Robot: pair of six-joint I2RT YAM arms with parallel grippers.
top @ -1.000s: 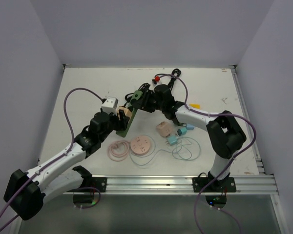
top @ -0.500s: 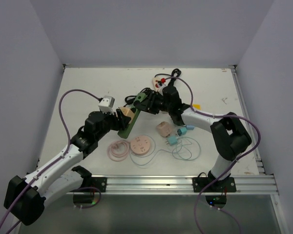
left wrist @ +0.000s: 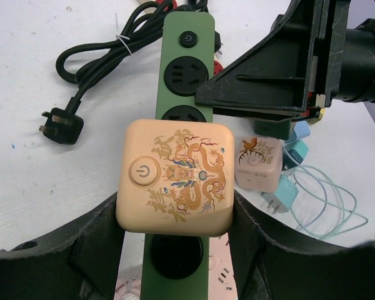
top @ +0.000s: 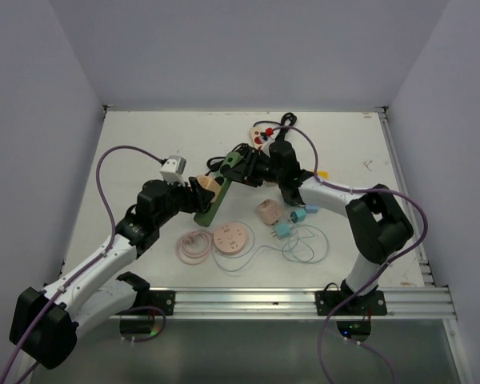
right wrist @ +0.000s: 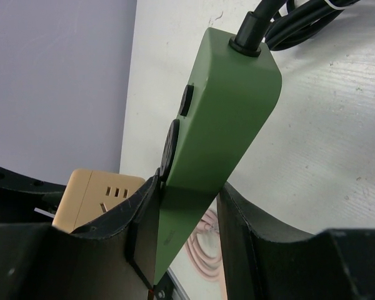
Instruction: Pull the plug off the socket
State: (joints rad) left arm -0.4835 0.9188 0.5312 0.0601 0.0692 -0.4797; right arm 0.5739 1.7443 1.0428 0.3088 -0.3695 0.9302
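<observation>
A green power strip (top: 210,200) is held tilted above the table between both arms. My right gripper (top: 235,170) is shut on the strip's upper half; in the right wrist view (right wrist: 189,215) its fingers (right wrist: 136,219) clamp the strip's (right wrist: 228,106) sides. My left gripper (top: 200,189) is shut on a tan cube plug (top: 207,185) with a dragon print, which sits over the strip's middle socket. In the left wrist view the gripper (left wrist: 178,215) holds the cube (left wrist: 175,178) by its sides against the strip (left wrist: 186,69). I cannot tell whether the prongs are still in the socket.
A pink cube plug (top: 267,210), two teal plugs (top: 283,229) with thin cable, a round pink disc (top: 230,238) and a coiled pink cable (top: 194,246) lie near the front. The strip's black cord and plug (left wrist: 61,125) lie behind. A white device with red buttons (top: 262,134) sits at the back.
My right gripper has drawn back and to the right with the strip's upper end, uncovering the white device. My left gripper keeps its hold on the tan cube and has shifted slightly.
</observation>
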